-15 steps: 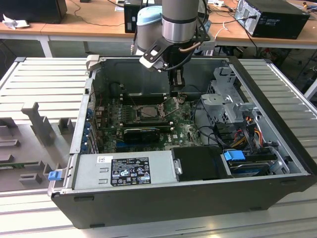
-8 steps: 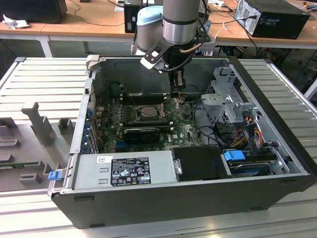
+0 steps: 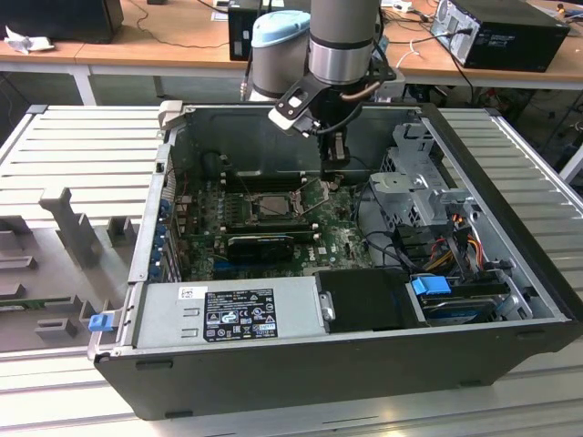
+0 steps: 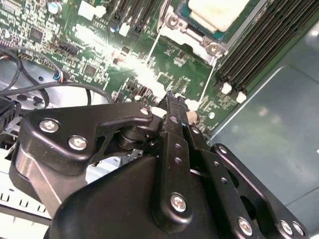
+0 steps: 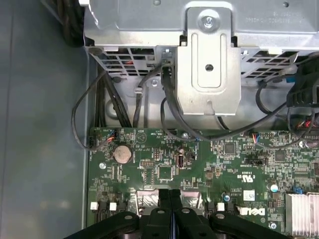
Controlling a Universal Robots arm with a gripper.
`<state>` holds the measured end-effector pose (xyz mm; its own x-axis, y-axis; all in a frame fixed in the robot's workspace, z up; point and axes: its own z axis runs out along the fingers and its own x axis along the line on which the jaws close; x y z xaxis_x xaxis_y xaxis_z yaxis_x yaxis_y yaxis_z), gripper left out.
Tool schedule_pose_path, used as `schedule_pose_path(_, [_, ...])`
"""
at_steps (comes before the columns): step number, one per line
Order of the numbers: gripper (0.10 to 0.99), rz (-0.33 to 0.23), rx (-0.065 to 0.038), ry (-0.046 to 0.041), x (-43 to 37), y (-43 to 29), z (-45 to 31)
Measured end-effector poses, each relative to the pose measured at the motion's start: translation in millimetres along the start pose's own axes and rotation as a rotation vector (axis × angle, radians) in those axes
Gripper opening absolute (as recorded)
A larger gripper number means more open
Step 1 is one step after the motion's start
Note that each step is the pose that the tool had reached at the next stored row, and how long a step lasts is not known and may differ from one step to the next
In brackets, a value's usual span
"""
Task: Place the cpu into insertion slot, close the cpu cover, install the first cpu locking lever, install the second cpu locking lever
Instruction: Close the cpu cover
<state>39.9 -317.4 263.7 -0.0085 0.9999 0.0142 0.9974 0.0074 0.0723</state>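
Grey ribbed worktop [image 3: 73, 146] carries an open computer case [image 3: 364, 364]. Inside, the cpu [image 4: 217, 10] lies in the insertion slot [image 3: 250, 208], the cpu cover [image 4: 195, 35] standing open beside it. Just beside the slot hangs the gripper [image 3: 334, 182], fingers [image 5: 164, 204] pressed together, gripping nothing.

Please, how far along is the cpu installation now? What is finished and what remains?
Done: the cpu sits in the insertion slot, but the cpu cover still stands open. In hand: the end effector, shut and holding nothing, hangs low over the board, near the free end of the open cpu cover. Left: the cover is still to be closed, and both locking levers seem unlatched, though I cannot be sure.
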Motion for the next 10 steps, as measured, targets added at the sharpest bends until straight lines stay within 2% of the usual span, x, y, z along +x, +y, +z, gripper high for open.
schedule_pose_path(2, [0.106, 0.000, 0.002, -0.0006, 0.0, 4.9, 1.7])
schedule_pose_path(5, [0.106, -0.027, 0.004, 0.0000, -0.2, 18.3, 7.6])
schedule_pose_path(10, [0.106, -0.046, 0.005, -0.0005, -0.3, 19.8, 17.7])
